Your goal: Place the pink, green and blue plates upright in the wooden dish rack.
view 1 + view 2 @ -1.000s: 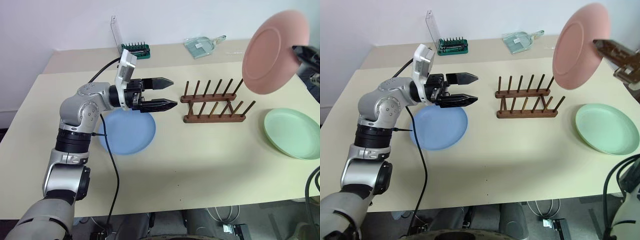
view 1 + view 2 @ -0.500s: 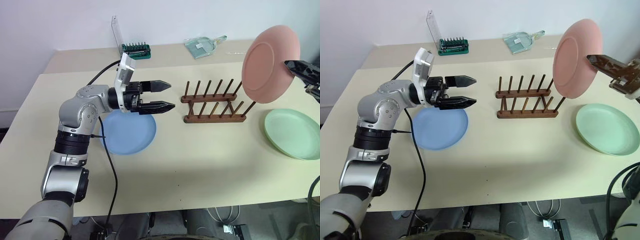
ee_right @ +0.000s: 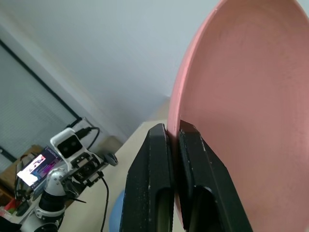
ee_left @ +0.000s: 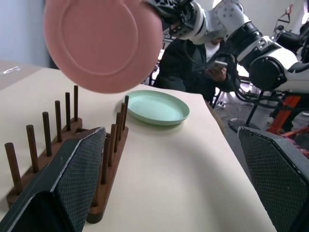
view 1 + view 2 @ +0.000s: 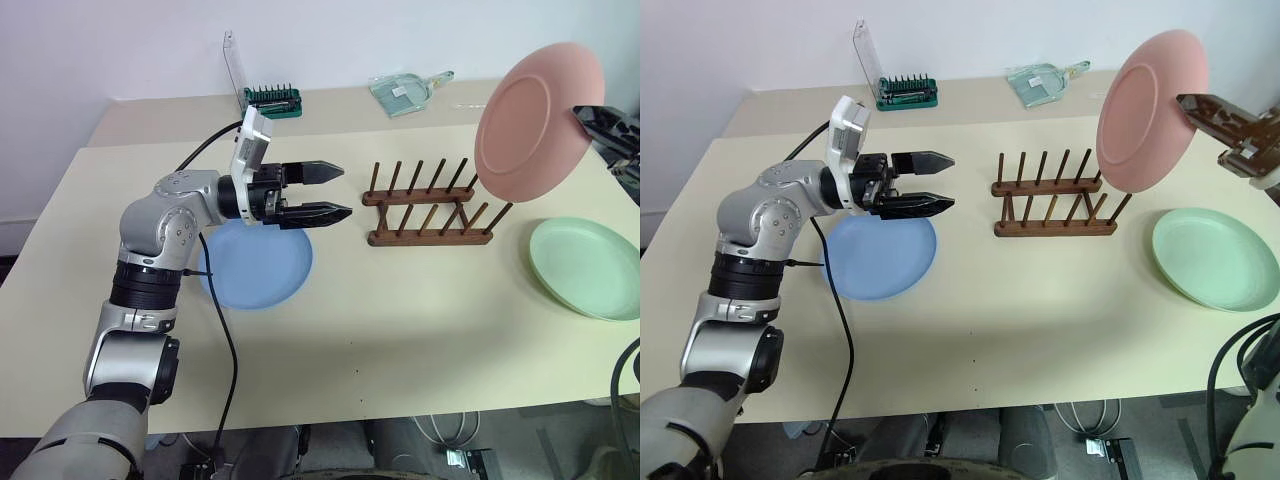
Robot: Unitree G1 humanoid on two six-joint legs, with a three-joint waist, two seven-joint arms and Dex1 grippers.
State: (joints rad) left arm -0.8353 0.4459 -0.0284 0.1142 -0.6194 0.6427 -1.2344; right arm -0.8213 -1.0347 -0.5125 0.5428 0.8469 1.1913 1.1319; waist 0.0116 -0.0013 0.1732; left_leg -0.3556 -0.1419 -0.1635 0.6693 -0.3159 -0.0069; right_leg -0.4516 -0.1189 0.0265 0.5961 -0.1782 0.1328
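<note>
right tool: clamped on pink plate rim, aloft over rack end | left tool: wide open, empty | plate likely rigid, light, slick; grip rim firmly

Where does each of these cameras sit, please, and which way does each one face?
Head eye views: from the robot's head, forward and down over the table; left arm with open left gripper, pink plate held above the wooden dish rack, blue plate, green plate.
Left wrist view: on the left wrist, along its two fingers toward the rack, the pink and green plates and a seated person.
Right wrist view: on the right wrist, along the right gripper clamped on the pink plate's rim.
Shared: all show the pink plate.
</note>
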